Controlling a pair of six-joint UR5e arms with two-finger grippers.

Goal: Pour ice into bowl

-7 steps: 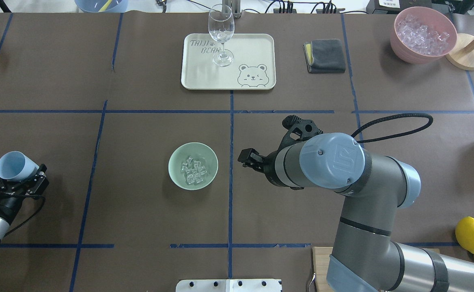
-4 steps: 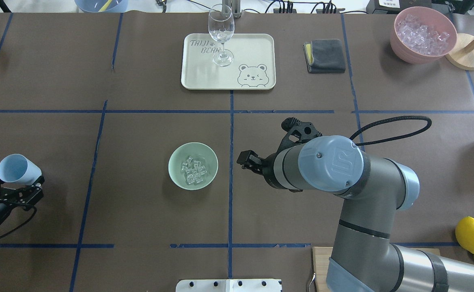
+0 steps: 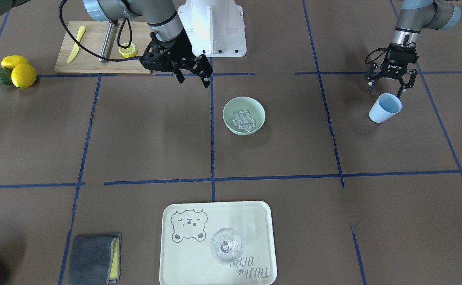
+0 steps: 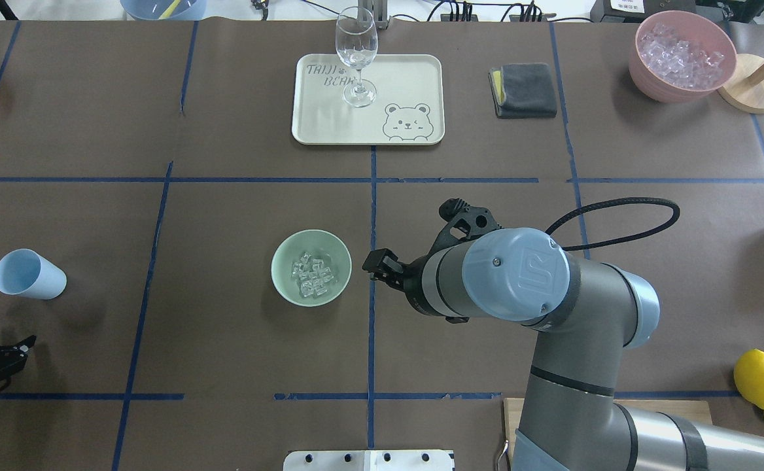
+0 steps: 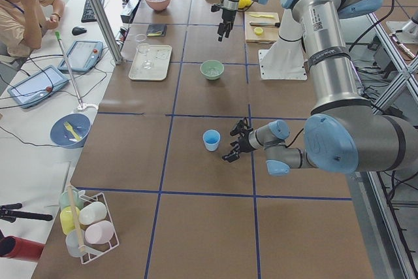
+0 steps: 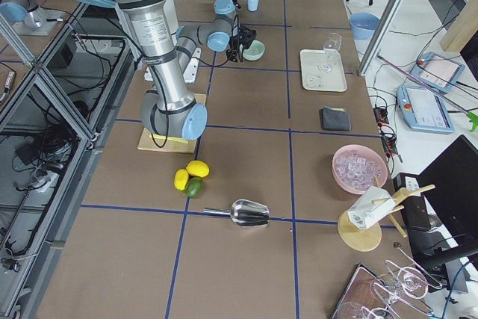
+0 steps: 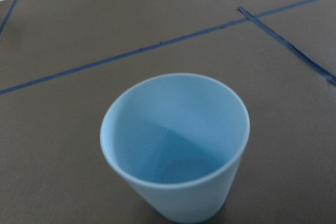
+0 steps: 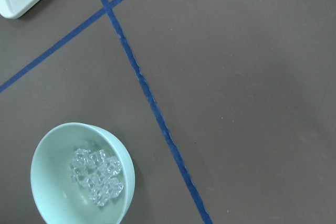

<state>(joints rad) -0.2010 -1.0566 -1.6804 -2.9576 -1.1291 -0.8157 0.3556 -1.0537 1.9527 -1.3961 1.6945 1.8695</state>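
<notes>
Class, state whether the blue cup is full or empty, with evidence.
Empty: the blue cup shows a bare inside in the left wrist view.

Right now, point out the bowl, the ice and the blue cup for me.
bowl (image 4: 285, 260), overhead view, bare inner wall.
ice (image 4: 313, 275), overhead view, middle of the pile.
blue cup (image 7: 175, 148), left wrist view, inside wall.

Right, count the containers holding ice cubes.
2. The mint-green bowl sits mid-table beside the right hand; the pink bowl stands at the table's far right corner. The light blue cup is empty; the glass appears empty too.
</notes>
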